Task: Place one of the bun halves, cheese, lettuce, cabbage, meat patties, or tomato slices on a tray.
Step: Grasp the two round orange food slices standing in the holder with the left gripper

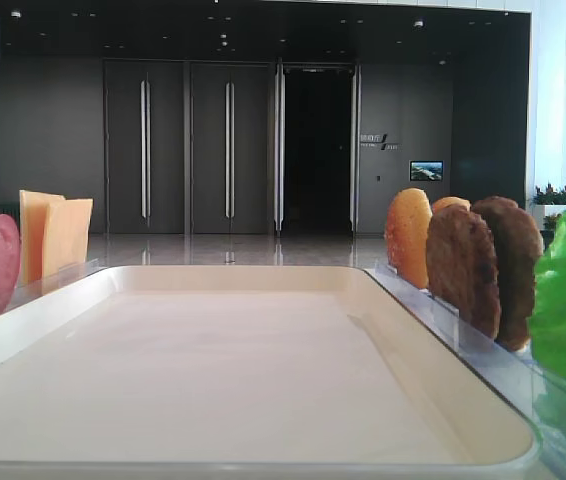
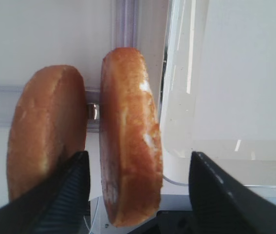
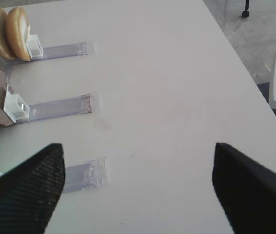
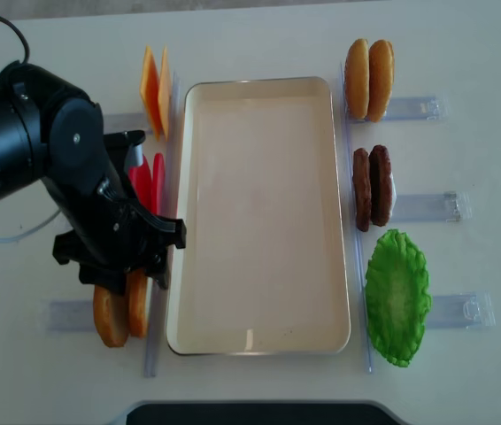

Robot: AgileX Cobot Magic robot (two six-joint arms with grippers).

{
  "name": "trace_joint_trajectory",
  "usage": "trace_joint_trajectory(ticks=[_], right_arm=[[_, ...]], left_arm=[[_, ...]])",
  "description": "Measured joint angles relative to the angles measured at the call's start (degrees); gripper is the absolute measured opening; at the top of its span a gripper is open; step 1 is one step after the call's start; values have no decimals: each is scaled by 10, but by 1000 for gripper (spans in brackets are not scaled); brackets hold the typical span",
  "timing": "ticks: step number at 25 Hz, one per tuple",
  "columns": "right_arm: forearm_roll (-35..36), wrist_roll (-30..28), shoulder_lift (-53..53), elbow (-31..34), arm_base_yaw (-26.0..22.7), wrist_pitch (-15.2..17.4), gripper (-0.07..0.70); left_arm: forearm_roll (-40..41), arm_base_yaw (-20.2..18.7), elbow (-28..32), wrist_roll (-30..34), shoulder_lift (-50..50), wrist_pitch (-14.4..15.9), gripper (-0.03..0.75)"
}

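**Left claw spread around one bun half at the tray's near-left corner**

The left arm's black bulk covers much of the left racks in the overhead view: the tomato slices [image 4: 150,183] show only as red edges beside it, and the tops of the two bun halves [image 4: 119,307] below it are hidden. The left claw [image 2: 135,190] itself is visible there. The left wrist view shows its dark fingers [image 2: 67,195] set wide, one on each side of the right-hand bun half [image 2: 128,141], with gaps on both sides; whether either finger touches the crust cannot be made out. That bun stands on edge, golden-brown and glossy, with a second one [image 2: 45,131] just beside it, outside the fingers.

The right claw [image 3: 138,187] shows only as two black finger ends, cut off by the picture's lower edge, wide apart over bare table [image 3: 167,87] and holding nothing.

The cream-white tray [image 4: 259,88] lies in the middle of the table with nothing on it. The cheese [image 4: 155,88] stands at its far left. On the right stand another pair of buns [image 4: 369,78], the meat patties [image 4: 372,187] and green lettuce [image 4: 397,297], each in a clear rack [image 4: 427,206].
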Motion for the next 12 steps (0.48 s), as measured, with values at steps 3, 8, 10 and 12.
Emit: trace_joint_trajectory(ticks=[3,8,10,12], right_arm=[[0,0,0,0,0,0,584],[0,0,0,0,0,0,584],[0,0,0,0,0,0,584],[0,0,0,0,0,0,584]], left_arm=[[0,0,0,1,0,0,483],[0,0,0,21,0,2,370],[0,0,0,26,0,2,335],[0,0,0,32,0,6,267]])
